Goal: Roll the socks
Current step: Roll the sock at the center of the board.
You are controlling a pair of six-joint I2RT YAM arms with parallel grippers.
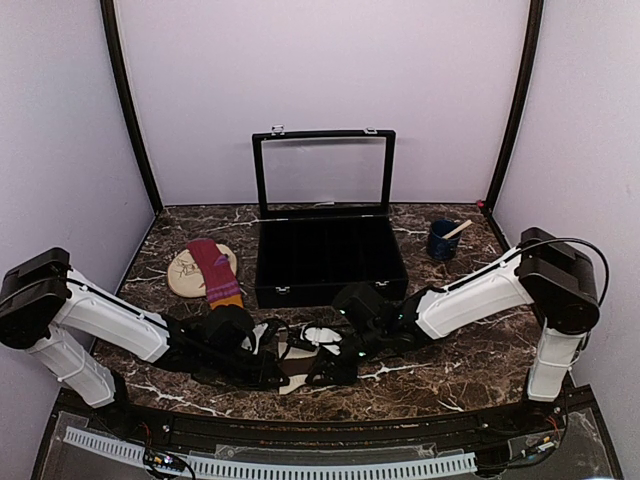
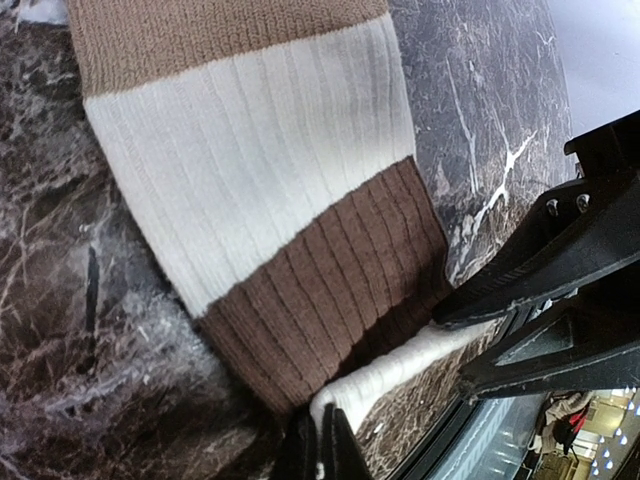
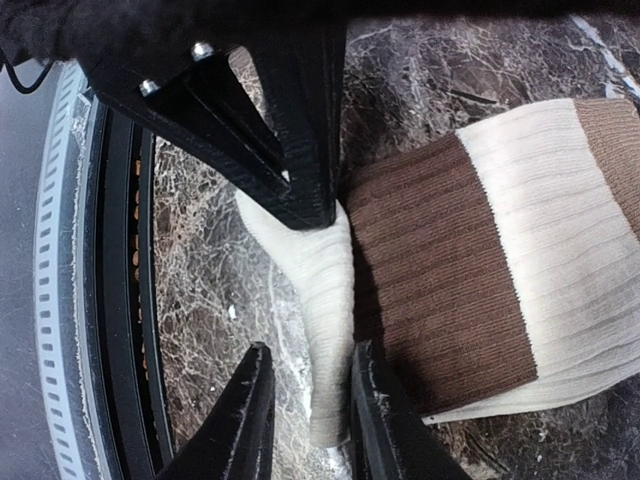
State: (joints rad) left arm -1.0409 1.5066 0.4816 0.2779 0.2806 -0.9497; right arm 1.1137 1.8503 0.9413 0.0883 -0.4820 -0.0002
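Observation:
The cream-beige sock (image 2: pixel 260 170) with brown bands lies flat on the marble near the front edge, between my two grippers. Its near end is turned up into a narrow cream fold (image 3: pixel 330 300). My left gripper (image 2: pixel 322 418) is shut on one end of that fold. My right gripper (image 3: pixel 308 350) straddles the fold's other end, jaws apart: one finger is against the cloth and a gap shows at the other. In the top view the left gripper (image 1: pixel 278 362) and right gripper (image 1: pixel 328 366) almost meet over this sock (image 1: pixel 300 350). The maroon sock (image 1: pixel 214 268) with an orange end lies at the left.
The maroon sock rests partly on a tan oval mat (image 1: pixel 183 272). A black compartment box (image 1: pixel 330 258) with its lid raised stands behind the grippers. A dark blue cup (image 1: pixel 441 241) holding a stick sits at the back right. The table's front rail (image 3: pixel 120 300) runs close by.

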